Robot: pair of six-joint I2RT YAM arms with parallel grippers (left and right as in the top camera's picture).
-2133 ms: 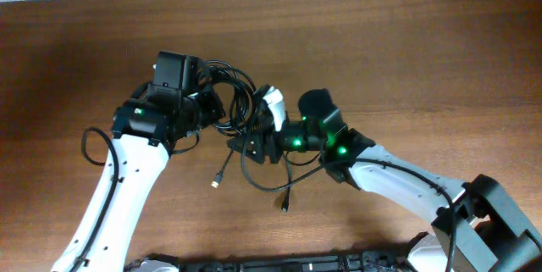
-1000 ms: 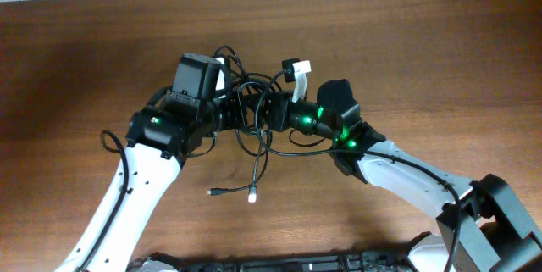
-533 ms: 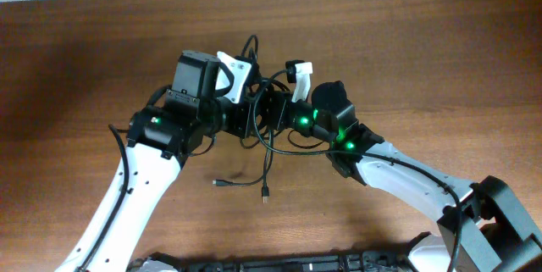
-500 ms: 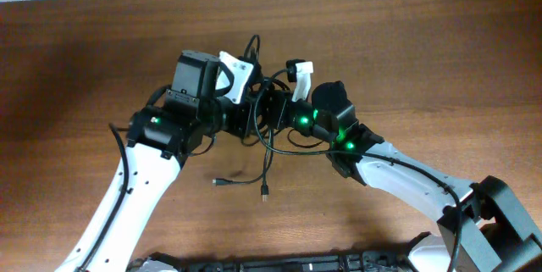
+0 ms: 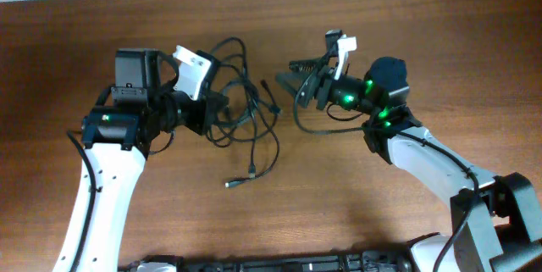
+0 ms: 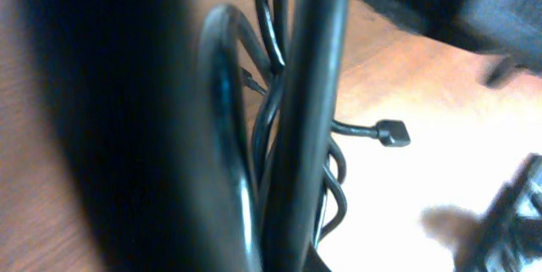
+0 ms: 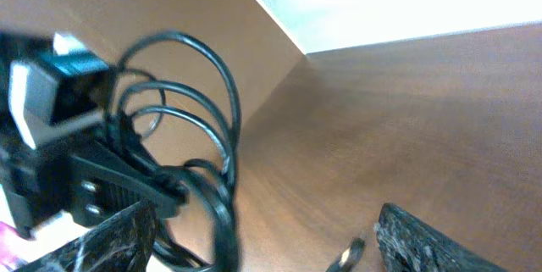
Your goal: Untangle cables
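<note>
The cables [image 5: 244, 113] lie as one loose knot of loops right at the fingertips of the left gripper [image 5: 206, 107]. The loops fan out ahead of that gripper, and two tails trail away from it toward the robot's base, ending in small plugs [image 5: 253, 170] hanging above the table [image 5: 440, 18]. The knot's long axis therefore runs roughly across the left gripper's reach, from the far loops to the near tails.

In the left wrist view the strands fill the frame pressed against the dark finger. The jaws are clamped on them.

The right gripper [image 5: 296, 84] points at the same knot from the opposite side, with a strip of bare table between its tips and the nearest loop. Its fingers [image 7: 110, 238] stand wide apart in the right wrist view, with the loops ahead of them. This gripper's own cable [image 5: 309, 130] curves just beneath it.

The left gripper is plainly the nearer one. I judge any pull must go along the line between the two grippers.
</note>
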